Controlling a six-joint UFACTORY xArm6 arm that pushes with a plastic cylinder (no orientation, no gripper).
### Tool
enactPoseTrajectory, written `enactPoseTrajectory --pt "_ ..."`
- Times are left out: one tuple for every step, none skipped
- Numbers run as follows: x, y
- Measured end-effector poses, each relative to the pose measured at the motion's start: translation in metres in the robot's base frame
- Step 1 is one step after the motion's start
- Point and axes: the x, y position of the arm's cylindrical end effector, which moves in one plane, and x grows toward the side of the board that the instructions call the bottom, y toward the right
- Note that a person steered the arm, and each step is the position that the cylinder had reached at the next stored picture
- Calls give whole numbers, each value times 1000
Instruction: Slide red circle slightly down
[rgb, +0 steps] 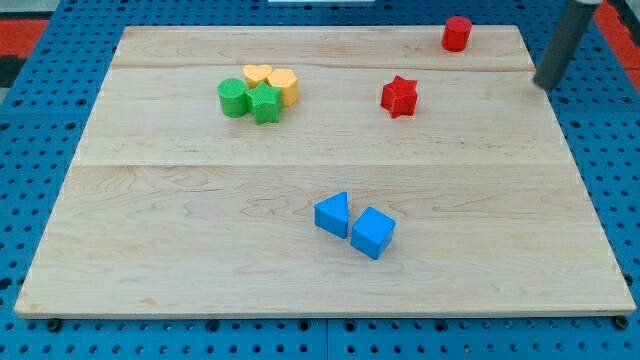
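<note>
red circle (457, 33) is seen at the surface's (200, 250) far edge, left of my tip (545, 84); no gripper is fitted, so none is judged.

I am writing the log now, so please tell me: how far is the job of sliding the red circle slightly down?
Done: nothing visible; the red circle stands at the board's top edge, near the view's right. In hand: my tip is to the circle's right and lower, not touching it. Left: bring the tip above the circle and push it slightly toward the view's bottom, clear of the red star.
</note>
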Motion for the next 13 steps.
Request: enactPoseTrajectory --pt "-35 30" --pt "-85 29" --pt "-109 21" --pt "-109 -16" --pt "-109 -60" --pt "-97 -93" --pt "-60 -104" --pt "-62 -93" --pt "-97 -39" --pt "-109 -33" --pt "-109 -43" --pt "-109 -92" --pt "-108 -126"
